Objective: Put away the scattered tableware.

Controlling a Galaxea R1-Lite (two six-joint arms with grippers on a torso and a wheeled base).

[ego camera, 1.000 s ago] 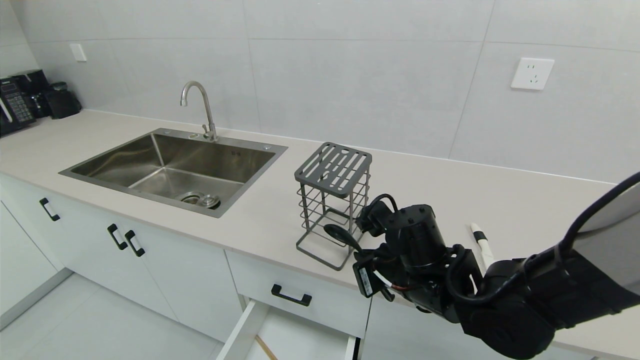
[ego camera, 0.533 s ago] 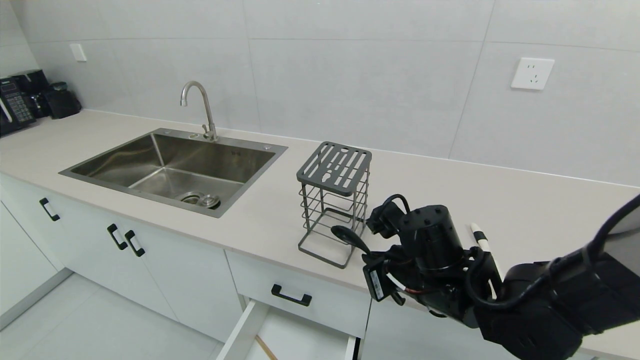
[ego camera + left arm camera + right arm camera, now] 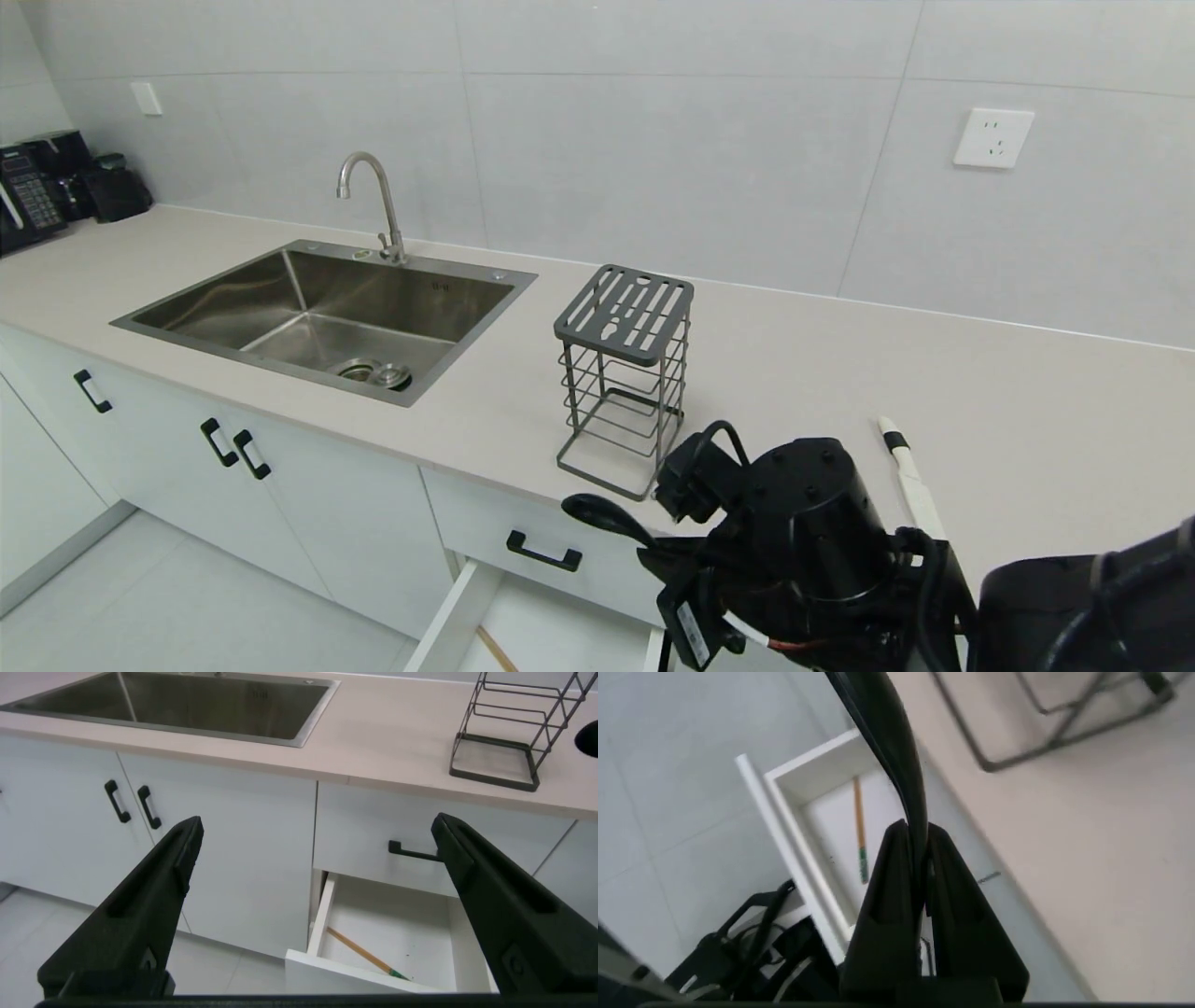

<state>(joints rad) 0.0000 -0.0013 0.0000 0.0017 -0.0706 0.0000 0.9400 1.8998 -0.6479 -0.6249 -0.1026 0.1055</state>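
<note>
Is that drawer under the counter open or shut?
Open. The drawer is pulled out beneath the countertop, its white inside exposed from above, with a thin yellowish stick lying on its floor.

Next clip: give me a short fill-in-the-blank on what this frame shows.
1. The black spoon is gripped by the ____ tool.
2. The drawer holding a wooden stick is pulled ____.
3. The white utensil lies flat on the ____.
Missing: right; open; counter.
</note>
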